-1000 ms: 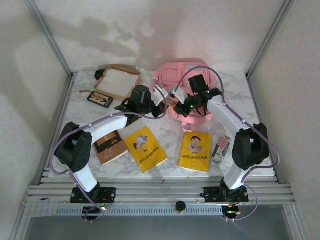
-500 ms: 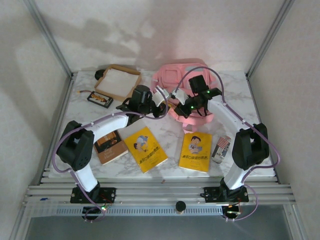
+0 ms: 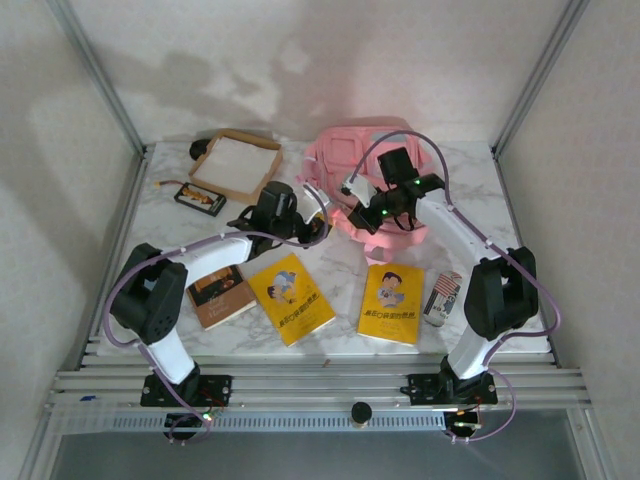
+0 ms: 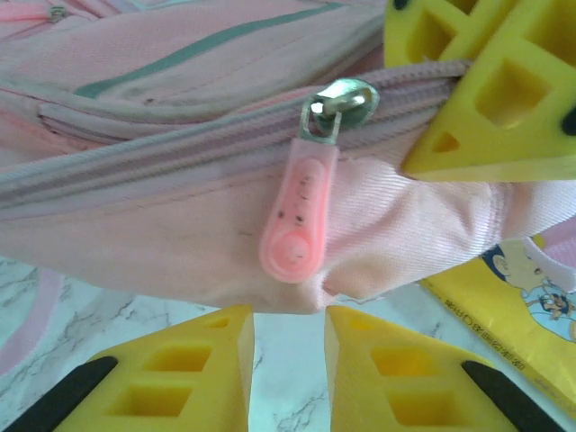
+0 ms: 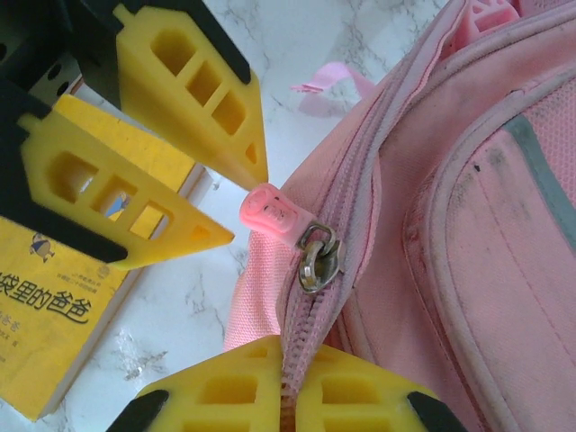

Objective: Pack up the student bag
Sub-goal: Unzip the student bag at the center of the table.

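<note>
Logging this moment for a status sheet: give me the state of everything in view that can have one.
student bag: zip looks shut where it shows.
zip pull: hanging free, not gripped.
left gripper: open, empty, just short of the zip pull.
right gripper: shut on the student bag at its zip seam.
yellow books: closed, flat, covers up.
brown book: closed, flat.

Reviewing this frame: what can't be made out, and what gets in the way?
1. All views: the student bag contents, hidden by its fabric.
2. Top external: the zipper pull, hidden by the left gripper and right gripper.
3. Top external: the striped item by the right-hand yellow book, too small to identify.
4. Left wrist: where the zipper ends, cut off at the left edge and covered by the right gripper.
</note>
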